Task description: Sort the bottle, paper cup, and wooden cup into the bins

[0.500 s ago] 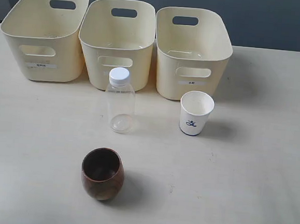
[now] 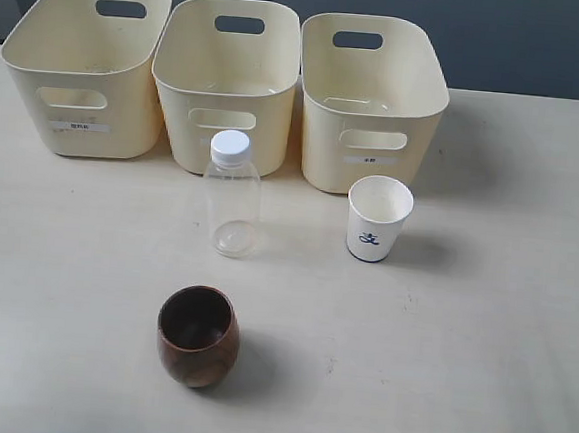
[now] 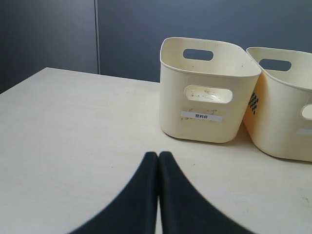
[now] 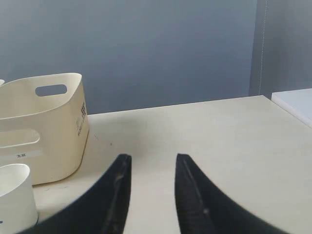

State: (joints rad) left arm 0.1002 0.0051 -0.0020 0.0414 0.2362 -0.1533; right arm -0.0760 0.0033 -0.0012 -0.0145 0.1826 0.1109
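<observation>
The clear bottle (image 2: 231, 194) with a white cap stands upright in front of the middle bin (image 2: 235, 84). To its right the white paper cup (image 2: 378, 218) with a blue mark stands before the right bin (image 2: 369, 100). The brown wooden cup (image 2: 198, 336) sits nearer the front. The left bin (image 2: 85, 65) is at the back left. Neither gripper shows in the exterior view. My left gripper (image 3: 158, 155) is shut and empty, well above the table, facing the left bin (image 3: 207, 87). My right gripper (image 4: 153, 157) is open and empty, beside the paper cup (image 4: 14, 200) and right bin (image 4: 44, 124).
All three bins look empty. A dark grey wall runs behind the table's back edge (image 2: 540, 95). In the right wrist view a white surface (image 4: 295, 102) adjoins the table at its far side. The middle bin's side (image 3: 285, 100) shows in the left wrist view.
</observation>
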